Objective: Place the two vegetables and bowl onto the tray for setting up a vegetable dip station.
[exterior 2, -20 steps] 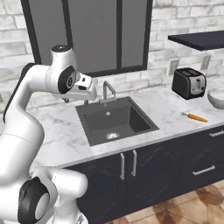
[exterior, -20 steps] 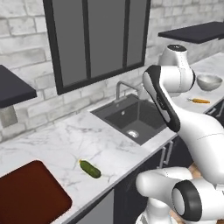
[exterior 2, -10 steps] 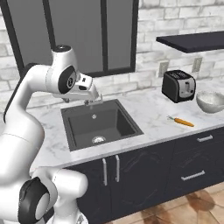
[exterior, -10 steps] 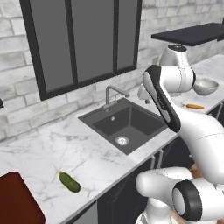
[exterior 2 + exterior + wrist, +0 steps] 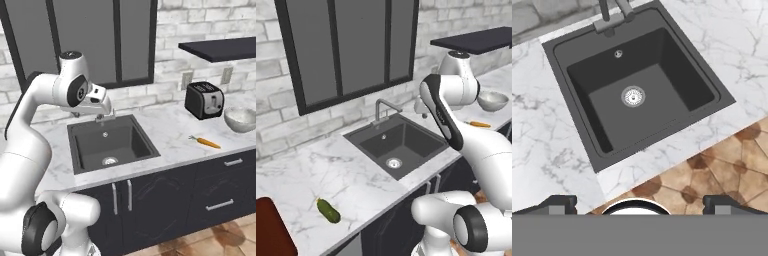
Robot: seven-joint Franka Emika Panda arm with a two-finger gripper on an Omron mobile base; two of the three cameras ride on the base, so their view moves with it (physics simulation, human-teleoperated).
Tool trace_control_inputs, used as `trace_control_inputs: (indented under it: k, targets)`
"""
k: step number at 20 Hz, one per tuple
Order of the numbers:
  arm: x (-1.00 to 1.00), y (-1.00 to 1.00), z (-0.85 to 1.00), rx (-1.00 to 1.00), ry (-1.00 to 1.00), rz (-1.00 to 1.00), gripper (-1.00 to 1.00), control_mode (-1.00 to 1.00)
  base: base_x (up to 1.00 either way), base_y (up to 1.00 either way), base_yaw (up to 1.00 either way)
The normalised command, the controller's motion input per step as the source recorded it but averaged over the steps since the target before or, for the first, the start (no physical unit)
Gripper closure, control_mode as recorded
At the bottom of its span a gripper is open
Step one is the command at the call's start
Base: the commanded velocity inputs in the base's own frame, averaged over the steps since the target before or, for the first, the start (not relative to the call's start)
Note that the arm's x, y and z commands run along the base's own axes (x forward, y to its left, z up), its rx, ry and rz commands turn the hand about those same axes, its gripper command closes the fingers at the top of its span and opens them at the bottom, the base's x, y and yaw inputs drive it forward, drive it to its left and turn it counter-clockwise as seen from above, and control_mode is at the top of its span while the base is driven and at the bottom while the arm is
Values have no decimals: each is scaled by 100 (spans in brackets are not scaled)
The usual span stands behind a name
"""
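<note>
Left base view: the cucumber (image 5: 328, 210) lies on the desk (image 5: 331, 175) far left of the sink (image 5: 397, 144), long axis slanting, near the empty tray (image 5: 271, 232); bowl (image 5: 492, 100) and carrot (image 5: 478, 124) sit far right.

Right base view: carrot (image 5: 205, 142) lies beside the empty bowl (image 5: 241, 119).

Hand view: the open, empty hand (image 5: 640, 205) hovers over the sink (image 5: 637, 82).

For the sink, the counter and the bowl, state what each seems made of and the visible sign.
Sink: matte dark composite or coated metal, no glare. Counter: polished-looking white marble, grey veins. Bowl: probably stone or glazed ceramic, mottled white-grey.
</note>
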Motion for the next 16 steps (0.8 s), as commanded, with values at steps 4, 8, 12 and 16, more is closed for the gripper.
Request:
trace_control_inputs:
  k: [4,8,12,16]
  targets:
    - [0,0,0,0,0,0,-100,100,9,-55,0]
    - [0,0,0,0,0,0,-100,100,10,-55,0]
    - [0,0,0,0,0,0,-100,100,9,-54,0]
    - [0,0,0,0,0,0,-100,100,8,-53,0]
